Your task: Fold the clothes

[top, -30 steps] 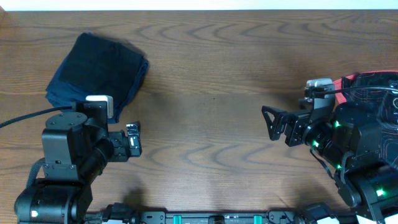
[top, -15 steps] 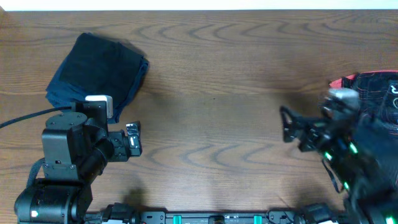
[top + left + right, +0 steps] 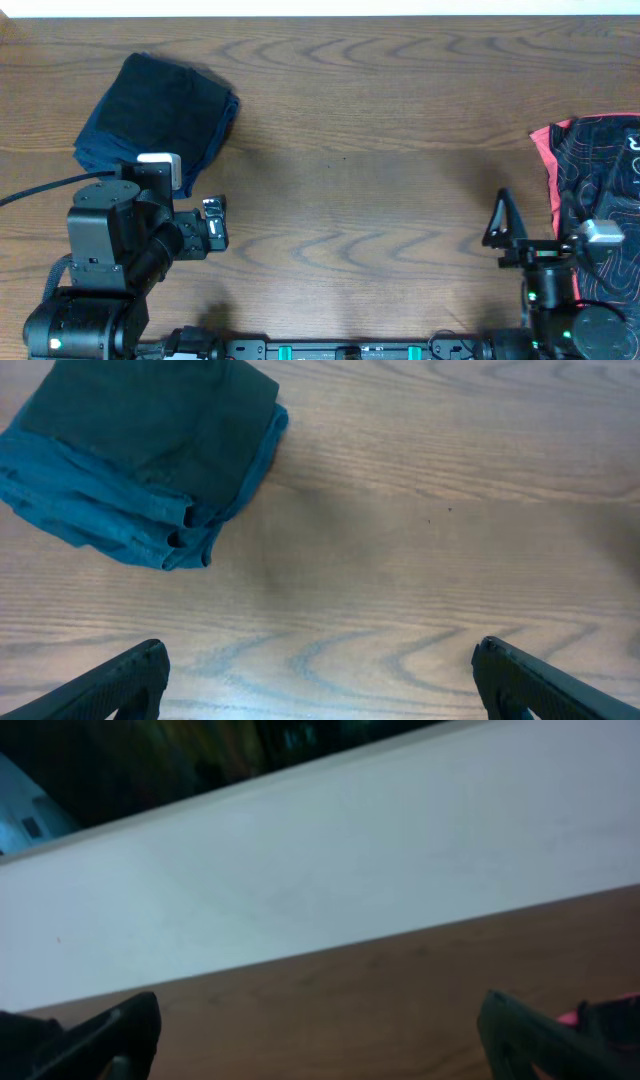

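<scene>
1. Left hand (image 3: pixel 215 225): I read it as fully open and empty. In the wrist view both fingertips (image 3: pixel 120 680) stand at the frame's lower corners with only bare tabletop (image 3: pixel 380 120) between them.

2. Navy garment (image 3: pixel 160 110): folded into a compact stack at the far left of the tabletop. It lies beyond the left hand and off to its left, apart from both fingers. The wrist view places the navy garment (image 3: pixel 140 460) at upper left, with its layered edges facing the hand.

3. Right hand (image 3: pixel 505 235): fully open and empty, near the front edge on the right. The wrist view is tilted up past the tabletop's far edge.

4. Patterned garment (image 3: pixel 595 170): black with coral lines, spread at the right edge, just right of the right hand and partly under that arm. A coral sliver (image 3: pixel 600 1015) shows beside the right finger.
</scene>
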You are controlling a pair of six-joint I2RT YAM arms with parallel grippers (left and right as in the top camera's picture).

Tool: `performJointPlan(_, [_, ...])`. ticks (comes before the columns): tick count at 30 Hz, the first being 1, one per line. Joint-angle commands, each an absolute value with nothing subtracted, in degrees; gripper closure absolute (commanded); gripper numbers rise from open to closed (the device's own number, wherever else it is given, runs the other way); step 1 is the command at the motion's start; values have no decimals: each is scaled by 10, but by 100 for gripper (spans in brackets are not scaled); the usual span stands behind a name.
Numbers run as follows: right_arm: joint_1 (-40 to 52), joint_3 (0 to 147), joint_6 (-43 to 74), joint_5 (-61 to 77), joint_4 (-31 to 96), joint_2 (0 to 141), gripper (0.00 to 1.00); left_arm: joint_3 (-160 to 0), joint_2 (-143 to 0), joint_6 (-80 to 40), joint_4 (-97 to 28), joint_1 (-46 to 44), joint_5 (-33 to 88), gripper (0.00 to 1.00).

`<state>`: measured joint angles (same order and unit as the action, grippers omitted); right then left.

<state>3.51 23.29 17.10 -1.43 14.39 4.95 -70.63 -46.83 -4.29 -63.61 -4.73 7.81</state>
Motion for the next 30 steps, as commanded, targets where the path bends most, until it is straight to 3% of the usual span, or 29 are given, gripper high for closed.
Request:
performJointPlan(1, [28, 160, 166, -19, 108, 1, 1, -707, -468, -46, -636, -51, 85, 2])
performJointPlan(16, [27, 3, 167, 1, 27, 3, 1, -707, -468, -46, -636, -51, 85, 2])
performJointPlan(30, [27, 3, 166, 1, 42, 3, 1, -707, -468, -46, -636, -51, 85, 2])
